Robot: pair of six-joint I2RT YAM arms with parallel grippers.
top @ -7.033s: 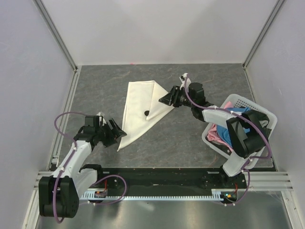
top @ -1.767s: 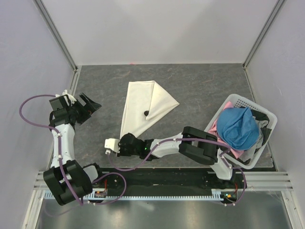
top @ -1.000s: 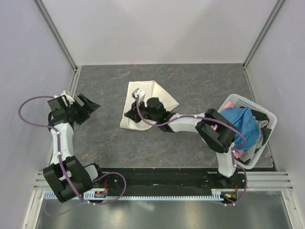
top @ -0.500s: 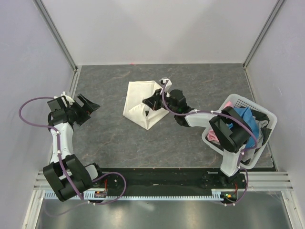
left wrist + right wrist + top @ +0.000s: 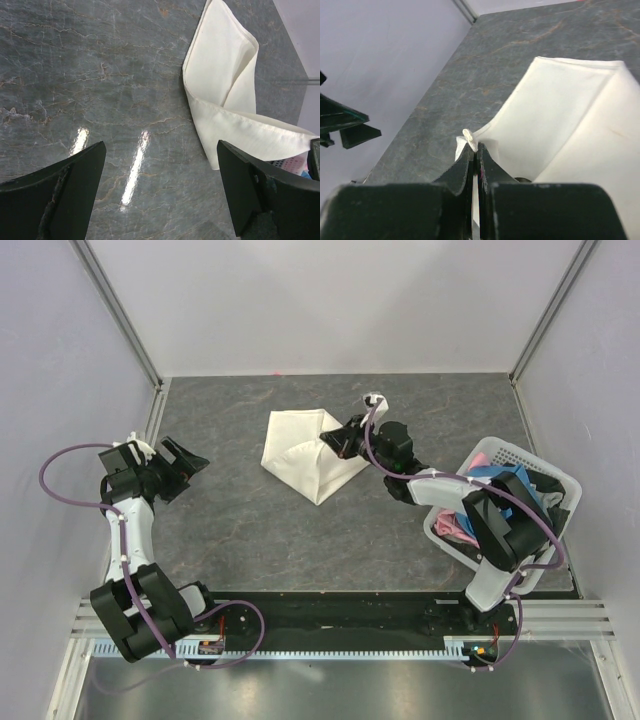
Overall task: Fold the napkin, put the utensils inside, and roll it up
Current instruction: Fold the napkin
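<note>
Top view: napkin [image 5: 300, 452] is lying folded on the grey surface [image 5: 400, 530], toward the far middle. Right pincer [image 5: 330, 440] is sitting at the cloth's right edge, though the grip is not readable from above. Right wrist view is settling it: jaws pressed together, pinching a raised corner of the napkin. Left pincer [image 5: 190, 457] is hovering well apart at the left, jaws spread wide. The left wrist view is showing the doubled-over layers along the fold. Basket [image 5: 520, 454] of blue and pink cloths is sitting at the right.
</note>
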